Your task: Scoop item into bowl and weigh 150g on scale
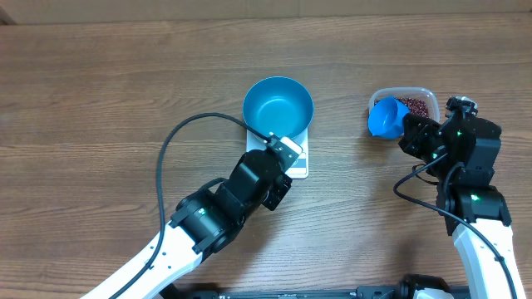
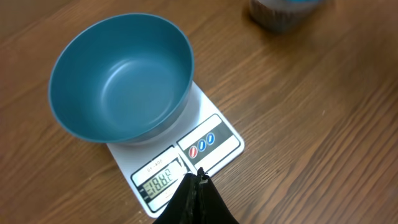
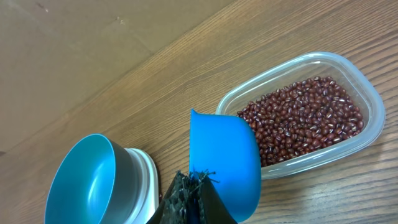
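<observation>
Blue scoop (image 3: 224, 155), held above clear tub (image 3: 323, 157)

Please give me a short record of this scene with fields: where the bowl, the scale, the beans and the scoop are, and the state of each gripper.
bowl: teal, empty, standing on the scale
scale: white, display lit, digits not readable
beans: in the clear tub, right of the scale
scoop: blue, over the tub's end nearer the bowl
left gripper: shut, holding nothing, tips over the scale's front edge
right gripper: shut on the scoop
</observation>
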Controlling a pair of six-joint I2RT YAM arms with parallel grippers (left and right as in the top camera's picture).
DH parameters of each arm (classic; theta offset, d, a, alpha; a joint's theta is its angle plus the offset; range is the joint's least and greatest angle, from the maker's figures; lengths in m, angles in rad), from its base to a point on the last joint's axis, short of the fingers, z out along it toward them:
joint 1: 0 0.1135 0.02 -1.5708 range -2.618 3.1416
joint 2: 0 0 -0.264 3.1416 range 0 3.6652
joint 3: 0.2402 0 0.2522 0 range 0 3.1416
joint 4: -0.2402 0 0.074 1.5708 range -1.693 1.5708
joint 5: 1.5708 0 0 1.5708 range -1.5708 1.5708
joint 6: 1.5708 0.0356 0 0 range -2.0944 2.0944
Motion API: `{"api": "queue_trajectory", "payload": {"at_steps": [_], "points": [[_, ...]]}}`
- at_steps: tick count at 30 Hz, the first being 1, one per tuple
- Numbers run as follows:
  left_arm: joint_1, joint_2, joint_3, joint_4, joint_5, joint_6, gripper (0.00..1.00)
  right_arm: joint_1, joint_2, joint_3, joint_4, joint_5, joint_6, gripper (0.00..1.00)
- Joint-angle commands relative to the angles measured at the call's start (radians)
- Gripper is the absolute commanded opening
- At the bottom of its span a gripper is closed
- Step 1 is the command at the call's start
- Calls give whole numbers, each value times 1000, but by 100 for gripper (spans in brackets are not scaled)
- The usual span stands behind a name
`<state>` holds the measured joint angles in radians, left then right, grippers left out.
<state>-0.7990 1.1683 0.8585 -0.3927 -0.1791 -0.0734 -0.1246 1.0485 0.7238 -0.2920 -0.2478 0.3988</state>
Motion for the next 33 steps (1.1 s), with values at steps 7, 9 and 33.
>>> {"api": "queue_trajectory", "payload": {"at_steps": [7,9,33], "points": [[40,-55,-5,-5,-62,-158,19,-6,-3,29,6,0,-3,4],[50,-67,-5,-11,-71,-151,21,-6,-3,29,6,0,-3,4],[79,-70,-5,-60,-75,-125,99,-6,-3,29,6,0,-3,4]]}}
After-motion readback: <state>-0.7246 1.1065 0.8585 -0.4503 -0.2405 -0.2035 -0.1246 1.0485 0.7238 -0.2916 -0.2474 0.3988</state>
